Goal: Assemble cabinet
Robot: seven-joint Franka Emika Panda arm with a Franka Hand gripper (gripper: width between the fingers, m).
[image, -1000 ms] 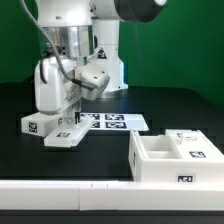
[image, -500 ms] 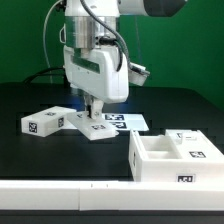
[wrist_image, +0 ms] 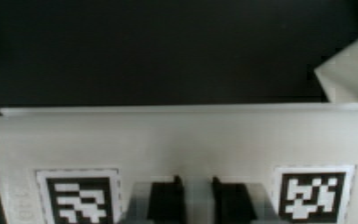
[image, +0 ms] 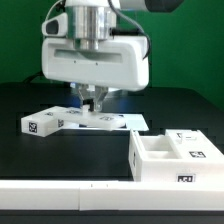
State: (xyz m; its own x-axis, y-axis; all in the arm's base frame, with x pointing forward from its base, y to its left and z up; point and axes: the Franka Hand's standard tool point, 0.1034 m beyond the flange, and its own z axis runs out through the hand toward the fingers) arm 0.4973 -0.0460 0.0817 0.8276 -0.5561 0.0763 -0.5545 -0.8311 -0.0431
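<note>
So the white Panda arm's two-finger gripper (image: pixel 93 100) hangs low over the black tabletop (image: pixel 190 108), towards the exterior view's left; its fingertips sit right at the top of a flat white plastic panel (image: pixel 60 121) lifted slightly off the table with a black-and-white square tag on its left end; they're actually gripping it.

The wrist view looks straight down on that flat white plastic panel (wrist_image: pixel 176 140); there are two printed tags on it, one on each side of the gripper (wrist_image: pixel 190 196); the dark fingers (wrist_image: pixel 160 198) poke in at the frame edge with a narrow pale gap between them. They're clamped on the panel, though it's blurry and cropped. There's also a white corner of something (wrist_image: pixel 354 70) off to one side; no idea what it is.

The cabinet (image: pixel 155 165), a white plastic box with open shelved compartments and small tags on its faces, sits near the front of the table on the exterior view's right, well apart from the gripper; nothing's holding it.

The marker board (image: pixel 130 122) lies flat just behind the panel, partly hidden by it; green backdrop (image: pixel 190 50) behind everything.
</note>
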